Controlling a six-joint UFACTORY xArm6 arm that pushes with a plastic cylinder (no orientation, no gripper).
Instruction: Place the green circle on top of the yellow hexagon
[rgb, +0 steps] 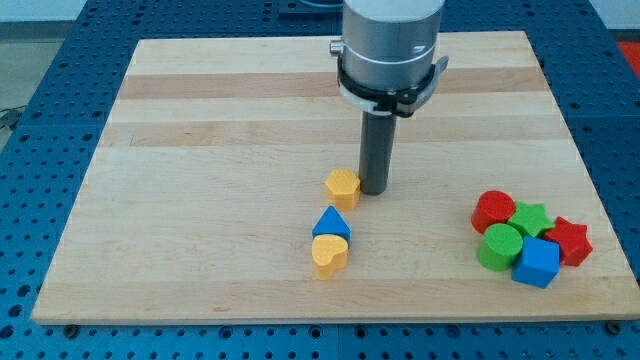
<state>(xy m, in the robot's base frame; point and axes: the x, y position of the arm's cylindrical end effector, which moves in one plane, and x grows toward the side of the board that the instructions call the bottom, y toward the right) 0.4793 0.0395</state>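
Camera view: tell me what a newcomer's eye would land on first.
First the thick dark rod coming down at the board's middle, my tip right beside the yellow hexagon, on its right. Next, the tight cluster at the view's lower right: green circle, red circle, green star, red star and blue cube.

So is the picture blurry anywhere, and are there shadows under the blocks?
In the camera view, everything looks sharp, with even, soft light and no strong glare on the wooden board. Small soft shadows sit under the yellow hexagon and the green circle. My tip is crisp too, right beside the hexagon on the view's right.
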